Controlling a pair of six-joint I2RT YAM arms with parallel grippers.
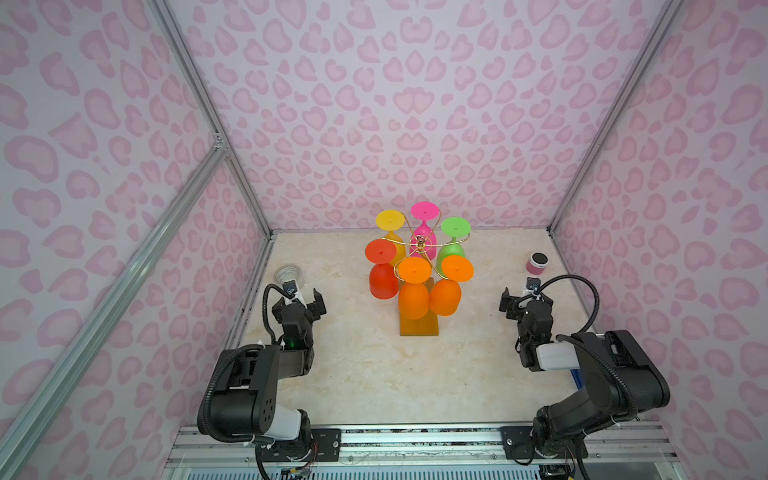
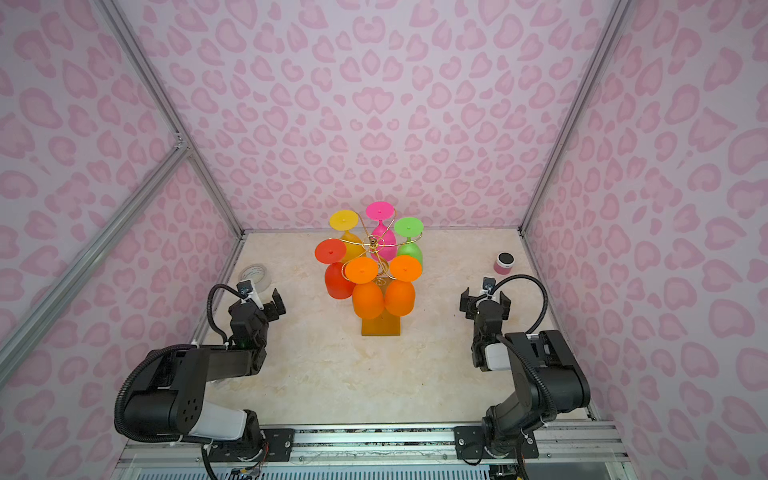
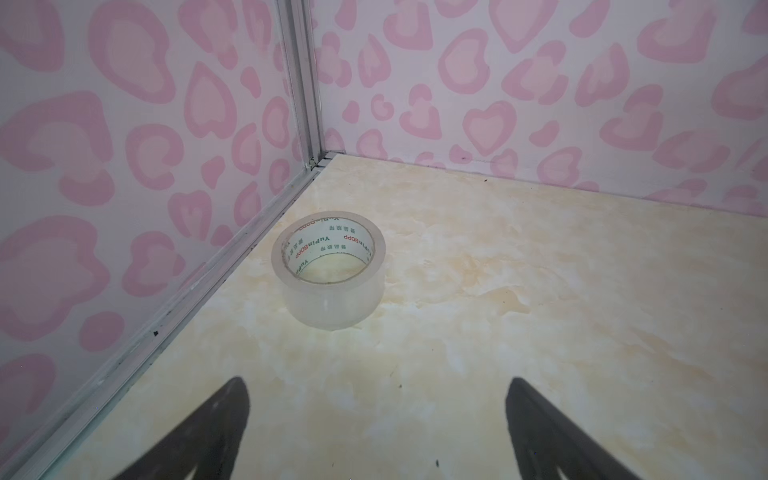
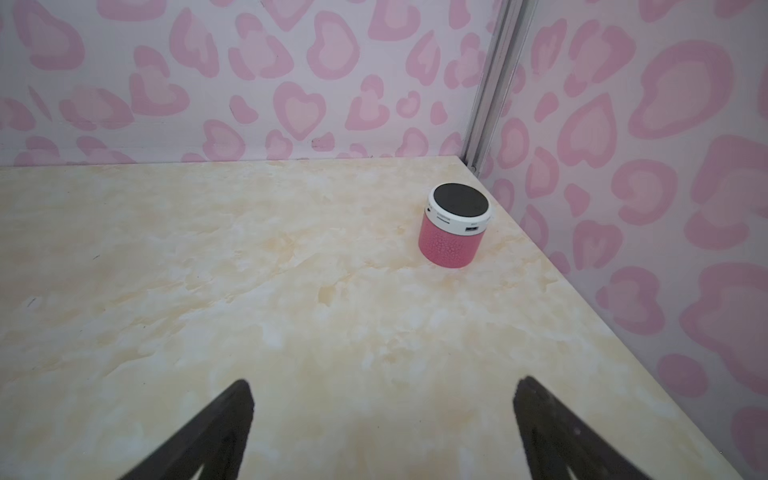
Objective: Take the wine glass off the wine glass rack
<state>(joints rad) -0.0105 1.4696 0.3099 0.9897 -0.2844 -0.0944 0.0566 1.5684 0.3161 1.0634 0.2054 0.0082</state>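
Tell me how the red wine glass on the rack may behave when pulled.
The red wine glass hangs upside down by its foot, so it would probably swing. The rack is thin wire, so it may flex or tip.

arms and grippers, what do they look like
The left arm and right arm are black with white shell sections and ribbed black cable conduits. The left gripper and right gripper have flat black jaws and a small camera on top. A green light glows on the left arm.
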